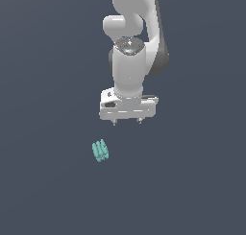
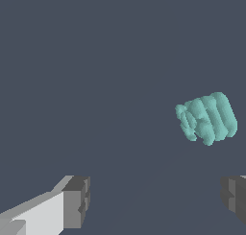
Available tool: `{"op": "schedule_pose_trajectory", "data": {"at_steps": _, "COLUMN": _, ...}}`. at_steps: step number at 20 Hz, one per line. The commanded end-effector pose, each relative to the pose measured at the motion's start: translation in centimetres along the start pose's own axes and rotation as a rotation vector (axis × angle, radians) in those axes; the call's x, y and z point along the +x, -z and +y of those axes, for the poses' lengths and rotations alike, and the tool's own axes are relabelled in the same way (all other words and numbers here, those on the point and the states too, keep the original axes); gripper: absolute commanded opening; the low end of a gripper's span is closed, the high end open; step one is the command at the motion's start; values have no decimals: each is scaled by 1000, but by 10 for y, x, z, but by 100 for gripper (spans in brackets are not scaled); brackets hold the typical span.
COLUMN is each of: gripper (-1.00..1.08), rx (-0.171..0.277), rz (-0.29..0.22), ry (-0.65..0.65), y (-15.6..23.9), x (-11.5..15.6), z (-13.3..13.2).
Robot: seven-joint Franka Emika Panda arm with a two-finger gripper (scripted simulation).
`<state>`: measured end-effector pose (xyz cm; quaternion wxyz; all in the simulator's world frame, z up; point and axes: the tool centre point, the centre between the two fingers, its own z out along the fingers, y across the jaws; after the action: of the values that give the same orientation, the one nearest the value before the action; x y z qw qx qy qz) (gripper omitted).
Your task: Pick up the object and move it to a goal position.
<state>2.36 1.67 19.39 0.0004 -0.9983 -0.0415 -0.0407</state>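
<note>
The object (image 1: 100, 150) is a small teal lump with ridged, finger-like lobes, lying on the dark grey floor. My white gripper (image 1: 127, 122) hangs above it, offset toward the exterior view's right, and does not touch it. Its two short fingertips point down with a wide gap between them, so it is open and holds nothing. In the wrist view the object (image 2: 207, 118) lies off to one side of the line between the fingers, closer to the dark finger (image 2: 234, 196) than to the other finger (image 2: 77, 201); the gripper (image 2: 156, 200) has only floor between its fingers.
Only the flat dark grey floor (image 1: 43, 181) surrounds the object. The white arm (image 1: 132, 32) rises behind and above the gripper. No other objects or containers show, and no goal marker is visible.
</note>
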Motion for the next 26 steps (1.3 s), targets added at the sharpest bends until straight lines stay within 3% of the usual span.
{"op": "schedule_pose_trajectory", "data": {"at_steps": 1, "gripper": 100, "rx": -1, "rz": -5, "ry": 16, "y": -4, "x": 3, "z": 6}}
{"op": "schedule_pose_trajectory", "data": {"at_steps": 18, "gripper": 100, "rx": 7, "rz": -63, "ry": 249, "y": -69, "x": 35, "z": 94}}
{"op": "schedule_pose_trajectory", "data": {"at_steps": 26, "gripper": 100, "rx": 14, "rz": -78, "ry": 312, "y": -90, "x": 39, "z": 120}}
